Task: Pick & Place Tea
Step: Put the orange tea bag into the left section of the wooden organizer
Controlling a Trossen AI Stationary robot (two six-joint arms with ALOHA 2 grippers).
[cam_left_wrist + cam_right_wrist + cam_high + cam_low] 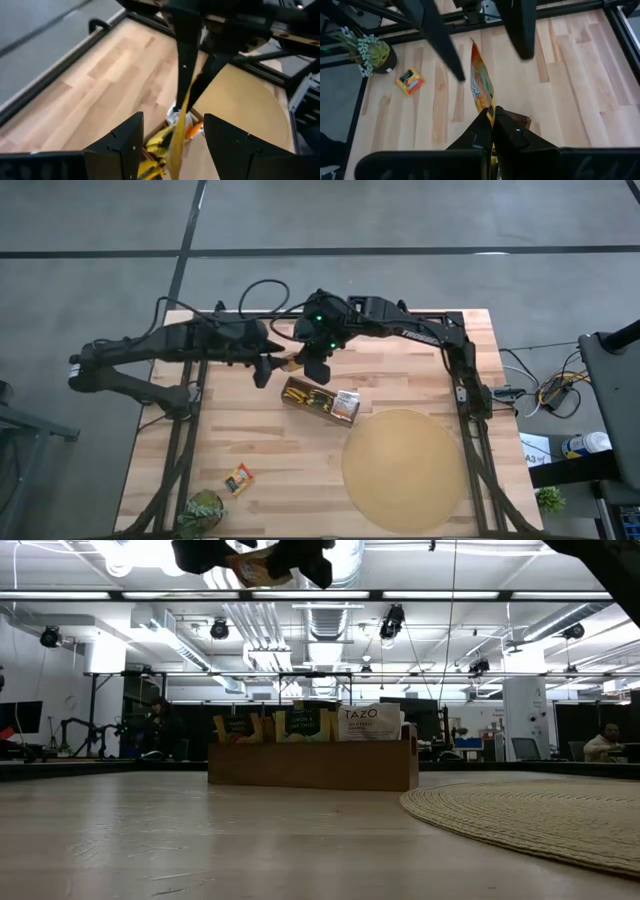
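Right gripper [492, 116] clamps an orange sachet [481, 82] edge-up above the box [308, 397]; left gripper [172, 132], at nine o'clock, spread around it, seemingly for a handover

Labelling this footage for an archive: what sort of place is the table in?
Probably a big open lab or workshop: exposed ceiling ducts, hanging lights, a bare concrete floor, and people at desks beyond the table.

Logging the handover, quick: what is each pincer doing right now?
Left pincer: open, fingers either side of the tea sachet, not gripping it.
Right pincer: closed on the tea sachet, held up above the table.
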